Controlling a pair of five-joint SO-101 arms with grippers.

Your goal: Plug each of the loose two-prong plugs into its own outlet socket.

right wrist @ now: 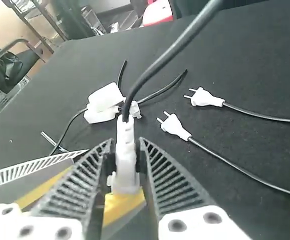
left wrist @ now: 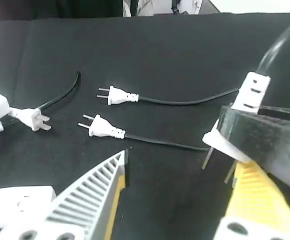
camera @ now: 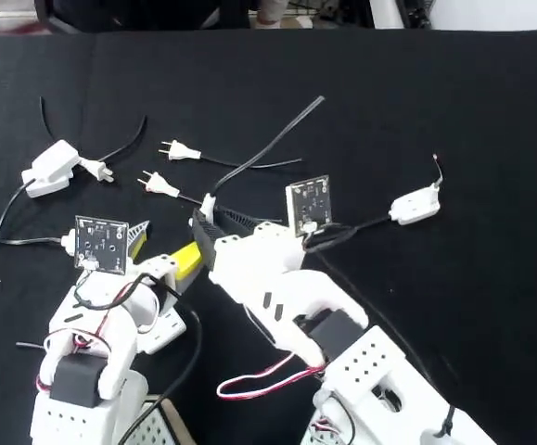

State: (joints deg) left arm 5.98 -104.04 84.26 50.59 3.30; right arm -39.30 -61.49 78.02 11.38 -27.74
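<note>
On the matte black table [camera: 453, 111], my right gripper [right wrist: 124, 146] clamped a white moulded plug [right wrist: 125, 127] beside the left gripper [left wrist: 177, 167], which gaped wide and empty. I judged the stiff black cord [right wrist: 175, 45] could twist that smooth plug in the ribbed fingers [right wrist: 160, 175], so its thin prongs [left wrist: 205, 159] would miss the boxy white socket [right wrist: 103, 97]. Two loose plugs [camera: 180, 151] lay nearby.

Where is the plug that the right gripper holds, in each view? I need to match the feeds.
High view: held plug mid-table in the right gripper, cable running to the far side.
Left wrist view: held plug against a black finger, prongs toward the table.
Right wrist view: held plug upright between the fingers.
Shared landmark: the loose plugs lying side by side just beyond it.
</note>
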